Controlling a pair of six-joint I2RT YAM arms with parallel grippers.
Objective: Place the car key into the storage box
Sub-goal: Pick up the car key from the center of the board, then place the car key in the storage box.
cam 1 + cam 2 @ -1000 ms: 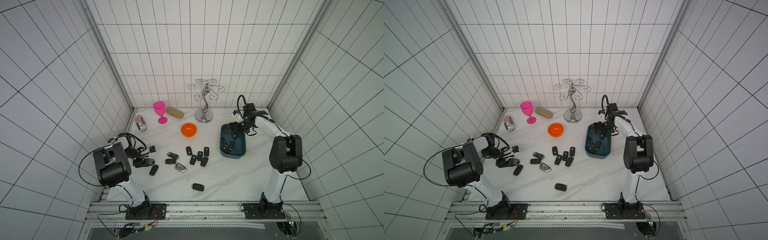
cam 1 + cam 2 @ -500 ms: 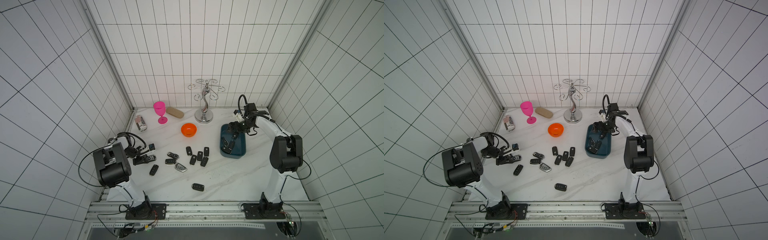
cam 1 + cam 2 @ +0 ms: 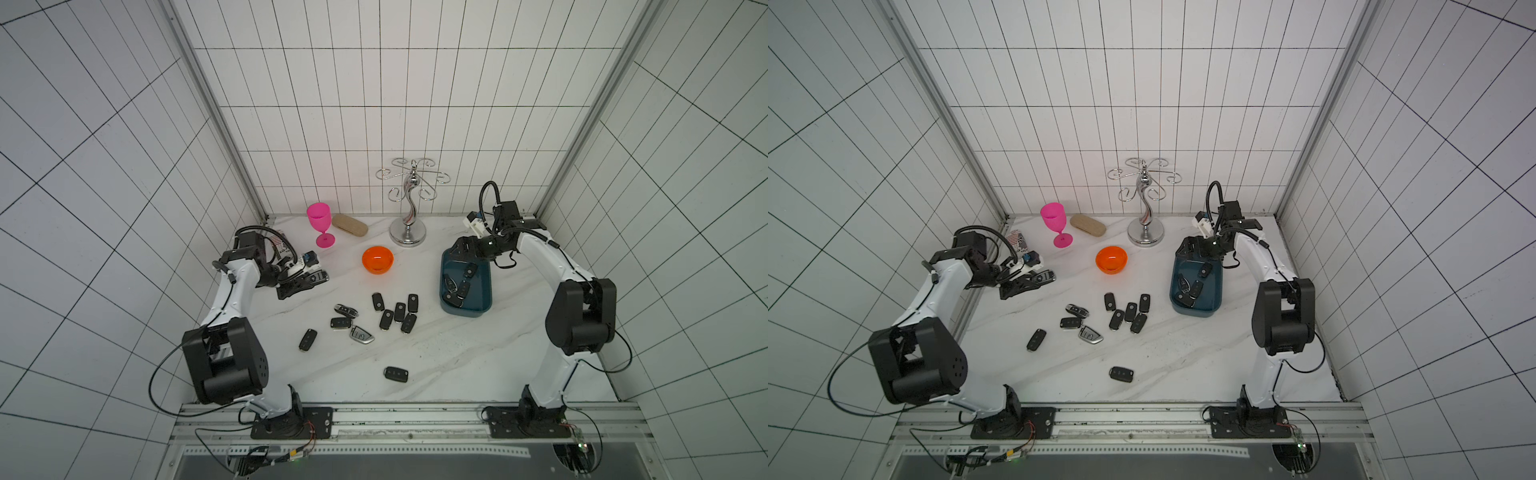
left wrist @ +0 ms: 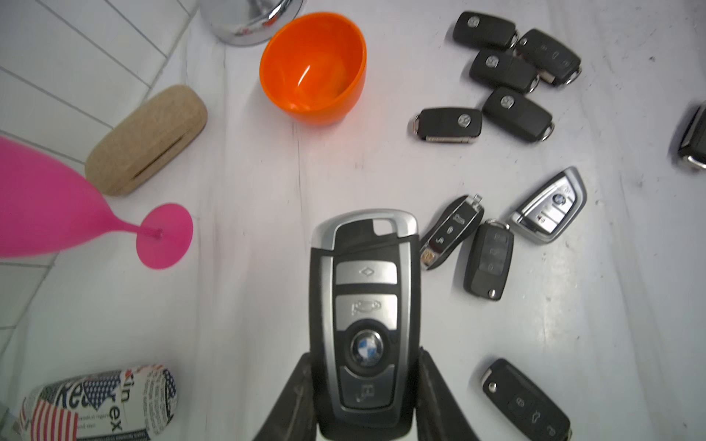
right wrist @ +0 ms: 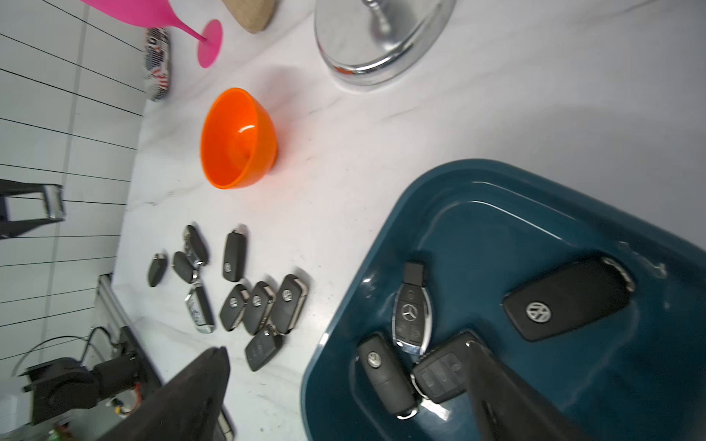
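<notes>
Nearest me lies a lone key [image 3: 395, 374]. Further in, the left gripper [image 4: 365, 366] pinches the car key [image 4: 365, 290], well apart from the storage box [image 3: 480, 289], over whose far end the right gripper [image 5: 345, 347] hangs wide open.

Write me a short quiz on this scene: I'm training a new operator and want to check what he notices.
1. True or false: the left claw is shut on a car key.
2. How many keys lie in the storage box? A) two B) four C) seven
3. Fill in: the orange bowl holds ___.

Key: 1 true; 2 B; 3 nothing.
</notes>
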